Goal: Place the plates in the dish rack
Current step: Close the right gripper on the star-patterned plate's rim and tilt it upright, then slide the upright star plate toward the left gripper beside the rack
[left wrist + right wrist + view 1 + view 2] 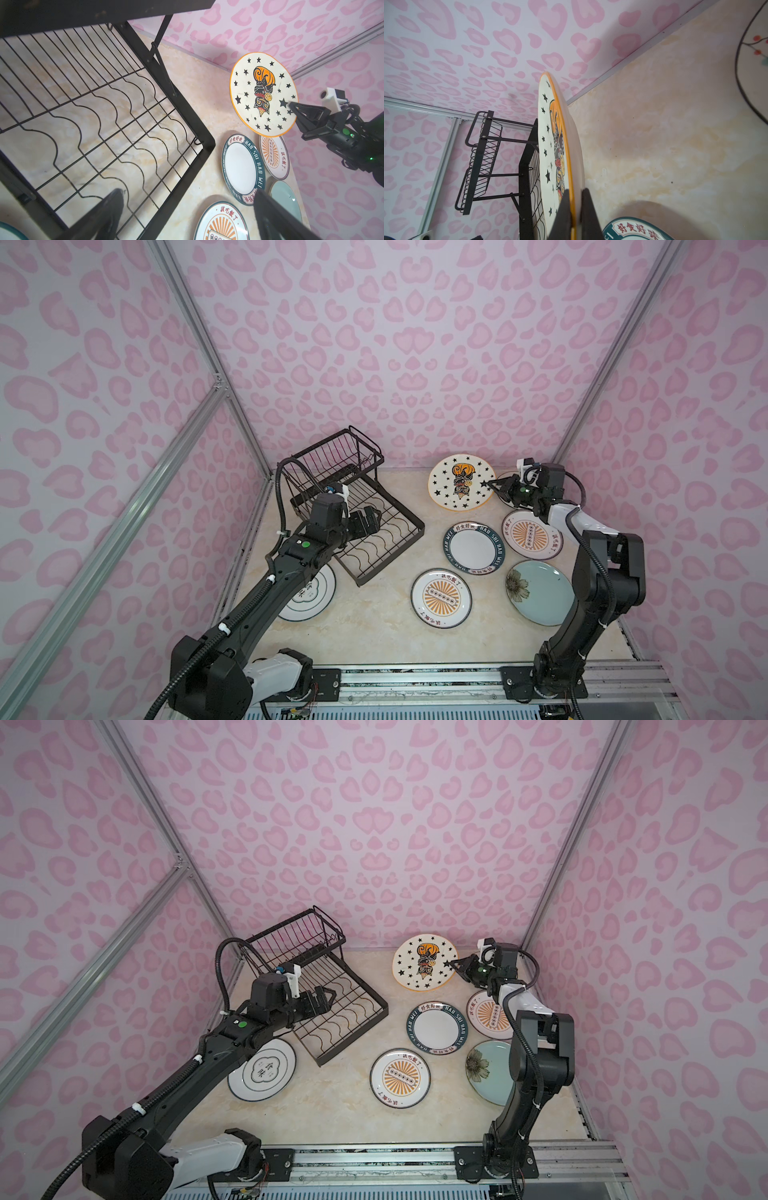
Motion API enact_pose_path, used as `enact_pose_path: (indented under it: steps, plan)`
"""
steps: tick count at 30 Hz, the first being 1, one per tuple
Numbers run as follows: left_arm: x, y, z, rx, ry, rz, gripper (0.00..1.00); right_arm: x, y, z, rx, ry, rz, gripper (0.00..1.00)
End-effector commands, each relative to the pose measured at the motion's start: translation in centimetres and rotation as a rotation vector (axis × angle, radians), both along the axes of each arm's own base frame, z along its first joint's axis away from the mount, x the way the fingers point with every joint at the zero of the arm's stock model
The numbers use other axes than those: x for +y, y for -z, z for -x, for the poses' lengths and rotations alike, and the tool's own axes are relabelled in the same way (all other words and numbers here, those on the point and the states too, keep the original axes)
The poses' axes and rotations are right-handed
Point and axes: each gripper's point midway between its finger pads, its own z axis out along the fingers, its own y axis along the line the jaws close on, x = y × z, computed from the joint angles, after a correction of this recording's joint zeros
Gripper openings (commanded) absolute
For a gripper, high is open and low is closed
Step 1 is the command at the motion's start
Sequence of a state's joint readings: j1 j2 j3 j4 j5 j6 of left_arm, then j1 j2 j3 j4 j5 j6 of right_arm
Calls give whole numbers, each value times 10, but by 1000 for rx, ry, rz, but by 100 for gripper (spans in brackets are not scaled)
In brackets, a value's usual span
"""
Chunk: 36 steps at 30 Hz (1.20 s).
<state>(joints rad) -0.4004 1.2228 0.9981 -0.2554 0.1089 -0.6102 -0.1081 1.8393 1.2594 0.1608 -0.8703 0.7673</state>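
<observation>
The beige marble-look table (pixel 374 635) carries the black dish rack (pixel 386 531) at its far left corner. Plates lie flat on it: a clover plate (pixel 262 1071) near the left edge, a front sunburst plate (pixel 441 598) at the middle, a dark-rimmed plate (pixel 473 547) behind it, and a far sunburst plate (pixel 528 535) and a blue-green plate (pixel 536 593) near the right edge.

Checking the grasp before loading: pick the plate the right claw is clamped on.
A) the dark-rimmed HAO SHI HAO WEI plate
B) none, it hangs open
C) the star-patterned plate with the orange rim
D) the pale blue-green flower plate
C: the right claw pinches the rim of the star-patterned plate, holding it tilted up on edge.
</observation>
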Motion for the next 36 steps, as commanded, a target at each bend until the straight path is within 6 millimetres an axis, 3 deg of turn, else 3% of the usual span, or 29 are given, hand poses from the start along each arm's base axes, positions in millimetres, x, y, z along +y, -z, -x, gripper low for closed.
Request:
enact_pose_path:
  steps: [1,20,36]
  plan:
    - [-5,-8,-6,-42,1,42,99,17,-39,7,-132,-71,-85,0]
    - [-5,28,-7,-37,-30,106,99,120,-27,71,-142,-307,-137,0]
    - [-17,15,0,-63,17,206,93,159,-46,108,-187,-416,-180,0]
